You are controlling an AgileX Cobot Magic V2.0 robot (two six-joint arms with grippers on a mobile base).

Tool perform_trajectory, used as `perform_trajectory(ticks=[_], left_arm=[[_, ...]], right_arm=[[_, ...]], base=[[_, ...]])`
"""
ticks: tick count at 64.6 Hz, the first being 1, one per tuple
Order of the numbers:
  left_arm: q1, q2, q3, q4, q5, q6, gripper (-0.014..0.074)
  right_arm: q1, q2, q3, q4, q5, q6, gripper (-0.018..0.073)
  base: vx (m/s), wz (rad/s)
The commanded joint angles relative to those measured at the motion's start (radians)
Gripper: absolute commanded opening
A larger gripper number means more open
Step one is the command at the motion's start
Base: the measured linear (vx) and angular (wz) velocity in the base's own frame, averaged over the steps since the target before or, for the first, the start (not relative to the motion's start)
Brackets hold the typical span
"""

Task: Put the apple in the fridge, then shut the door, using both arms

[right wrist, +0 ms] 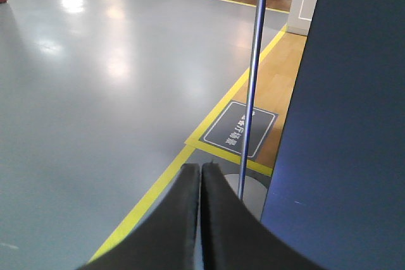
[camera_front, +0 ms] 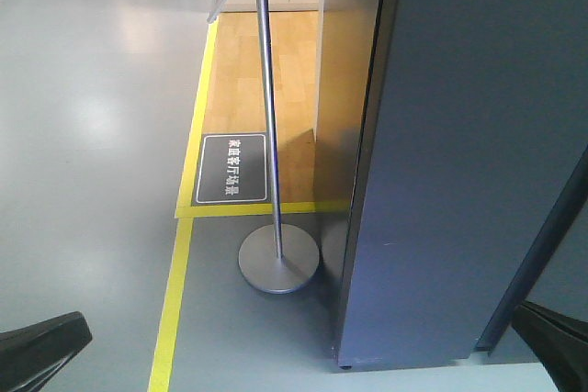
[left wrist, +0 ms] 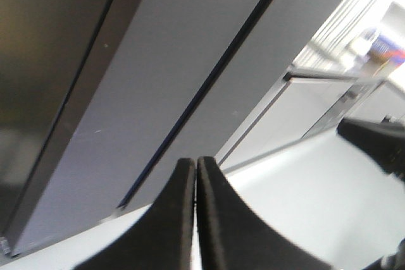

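A metal pole stand (camera_front: 278, 259) stands beside a floor sign (camera_front: 233, 168) (yellow-taped border).

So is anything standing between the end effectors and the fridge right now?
Nothing visible does. The left end effector, shut and empty, faces the fridge side with only bare floor between. The right end effector, also shut, points past the fridge toward a metal sign stand beside it. No apple is in view.

A glossy grey floor (camera_front: 92, 135) is crossed by yellow tape lines (camera_front: 170, 309). A dark sign plate (camera_front: 233, 168) is laid flat beyond them, on wood flooring. The pole stand's round base (camera_front: 278, 262) is set just left of the fridge (camera_front: 459, 181).
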Motion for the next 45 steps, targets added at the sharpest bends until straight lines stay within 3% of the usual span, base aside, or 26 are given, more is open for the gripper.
perform_trajectory(ticks=[1, 27, 40, 45], left_arm=[[0.0, 0.004, -0.016, -0.131, 0.014, -0.005, -0.0008], [0.0, 0.004, -0.016, -0.146, -0.132, -0.004, -0.0007], [0.0, 0.004, -0.016, -0.147, -0.164, -0.004, -0.0007], [0.0, 0.004, -0.018, -0.186, -0.145, -0.004, -0.0007]], right_arm=[[-0.006, 0.007, -0.029, 0.05, -0.036, -0.006, -0.0003], [-0.006, 0.007, -0.029, 0.05, -0.035, -0.006, -0.0003], [-0.006, 0.007, -0.029, 0.05, -0.033, -0.006, -0.0003], [-0.006, 0.007, -0.029, 0.05, -0.033, -0.006, -0.0003]], base=[[0.0, 0.0], [0.0, 0.0], [0.0, 0.0], [0.0, 0.0]])
